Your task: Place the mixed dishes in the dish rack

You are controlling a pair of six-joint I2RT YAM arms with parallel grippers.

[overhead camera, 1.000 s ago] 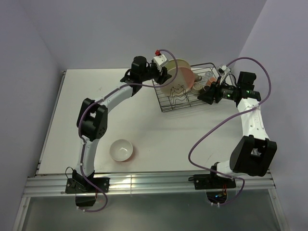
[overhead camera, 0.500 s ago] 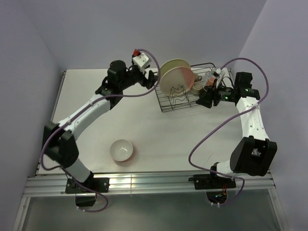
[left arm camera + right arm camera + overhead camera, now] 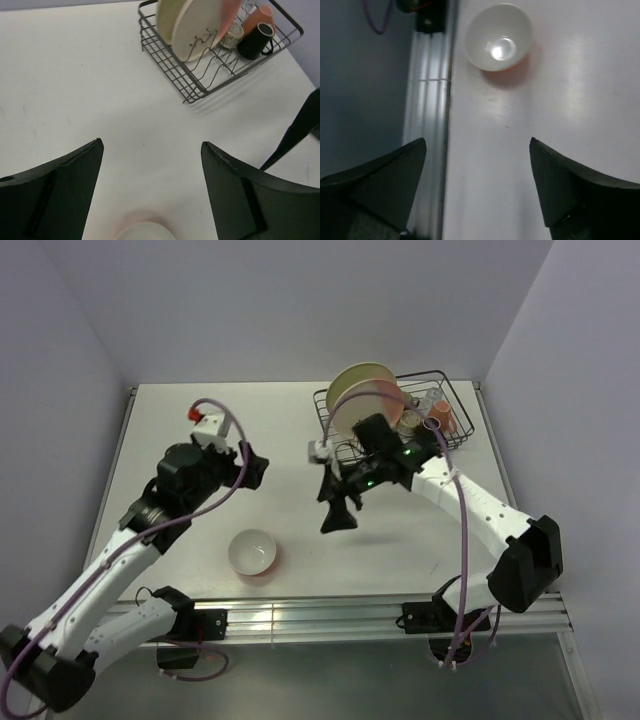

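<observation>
Left tool (image 3: 256,468) and right tool (image 3: 338,508) hang spread (nothing pinched), so best take the white bowl (image 3: 251,552) by its rim, one finger inside, one outside.

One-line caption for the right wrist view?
Open right hand hovers over the table, white bowl lying ahead.

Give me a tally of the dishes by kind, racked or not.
Plates: 2 (cream plate, sprig plate), in the dish rack
Cups and mugs: 5 (small cup, brown cup, dark mug, clear glass, orange mug), in the rack
Bowls: 1 (white bowl), outside the rack
Total: 8 in view
</observation>
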